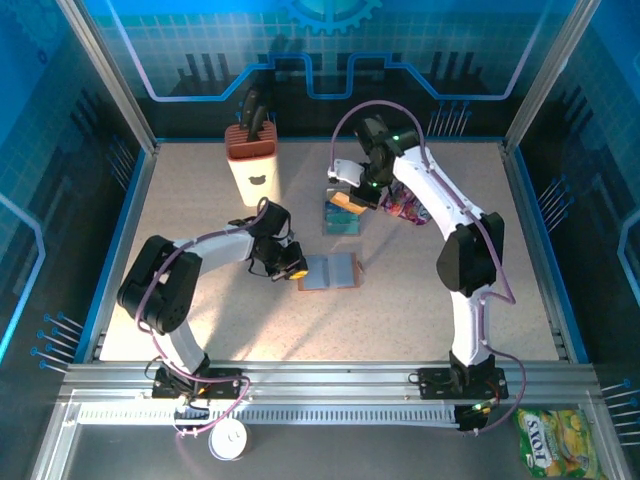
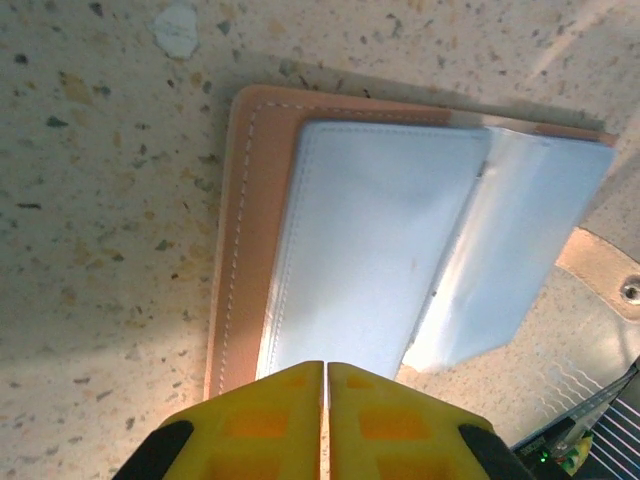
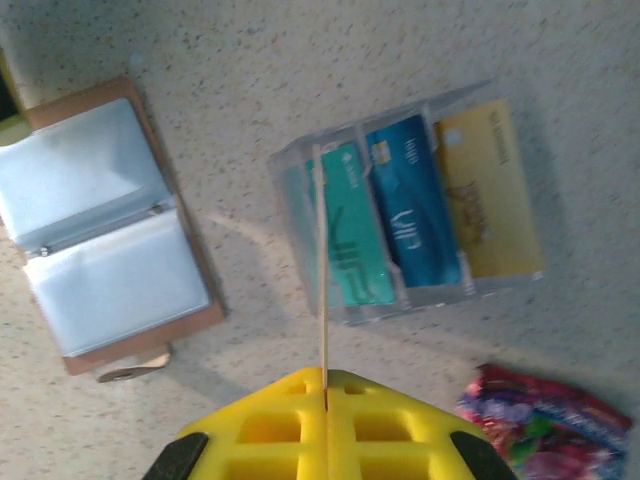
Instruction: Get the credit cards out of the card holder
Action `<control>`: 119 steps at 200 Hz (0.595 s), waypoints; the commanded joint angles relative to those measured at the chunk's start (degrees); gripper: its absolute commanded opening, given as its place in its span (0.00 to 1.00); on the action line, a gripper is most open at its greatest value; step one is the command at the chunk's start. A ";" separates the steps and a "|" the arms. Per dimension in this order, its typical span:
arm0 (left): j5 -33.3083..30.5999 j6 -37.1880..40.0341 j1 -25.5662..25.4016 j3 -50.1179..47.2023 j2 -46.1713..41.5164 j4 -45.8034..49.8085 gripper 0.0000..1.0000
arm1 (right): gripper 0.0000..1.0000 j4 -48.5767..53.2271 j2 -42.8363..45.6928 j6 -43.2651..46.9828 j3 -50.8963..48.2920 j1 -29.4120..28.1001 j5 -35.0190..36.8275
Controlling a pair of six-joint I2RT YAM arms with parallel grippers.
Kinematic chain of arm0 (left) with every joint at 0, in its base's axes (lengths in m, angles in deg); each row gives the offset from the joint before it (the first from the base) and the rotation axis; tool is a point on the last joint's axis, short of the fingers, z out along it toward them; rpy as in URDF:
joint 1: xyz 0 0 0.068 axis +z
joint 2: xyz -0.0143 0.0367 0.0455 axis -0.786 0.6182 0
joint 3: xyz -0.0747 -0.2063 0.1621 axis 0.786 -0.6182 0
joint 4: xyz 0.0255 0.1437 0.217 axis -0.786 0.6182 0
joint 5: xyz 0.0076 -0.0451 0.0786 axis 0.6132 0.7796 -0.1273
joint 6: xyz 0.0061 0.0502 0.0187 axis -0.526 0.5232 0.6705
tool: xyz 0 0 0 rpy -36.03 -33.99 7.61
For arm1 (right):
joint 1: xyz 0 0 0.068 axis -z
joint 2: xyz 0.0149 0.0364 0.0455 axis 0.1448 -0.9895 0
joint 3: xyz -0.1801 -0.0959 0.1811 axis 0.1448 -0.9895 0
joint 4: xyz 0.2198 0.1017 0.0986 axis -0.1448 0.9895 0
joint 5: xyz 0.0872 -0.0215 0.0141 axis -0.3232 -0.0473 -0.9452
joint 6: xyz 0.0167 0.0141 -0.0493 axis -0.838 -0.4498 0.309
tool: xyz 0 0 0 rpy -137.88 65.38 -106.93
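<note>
Two end effectors closed: left end effector (image 2: 325, 372) empty, just beside the open holder (image 2: 370, 250) at table (image 2: 100, 250) centre; right end effector (image 3: 325, 378) pinching one card (image 3: 323, 260) above the tray (image 3: 296, 185).

The small tan-brown, leather-like bifold card holder (image 1: 328, 271) lies opened flat on the speckled table top (image 1: 400, 320), its blue-grey sleeves facing up inside a brown rim; its round-snap strap (image 3: 130, 372) pokes out at one edge. Near it, three thin rectangular credit cards (image 3: 415, 215), teal-green, blue and tan-yellow, sit side by side in a clear plastic divided tray (image 3: 300, 165); a tan-orange card (image 3: 322, 260), seen edge-on as a thin line, is pinched in the right gripper (image 3: 325, 375) over them.
</note>
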 commanded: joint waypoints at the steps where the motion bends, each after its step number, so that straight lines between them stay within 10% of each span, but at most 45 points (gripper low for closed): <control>1: -1.14 -0.32 0.35 -1.13 -2.82 2.20 0.11 | 0.00 5.93 -4.48 6.02 6.95 1.54 0.84; 119: -3.10 -2.85 -0.06 -1.55 -5.00 4.18 0.12 | 0.00 0.88 -17.63 9.75 19.27 5.37 -3.34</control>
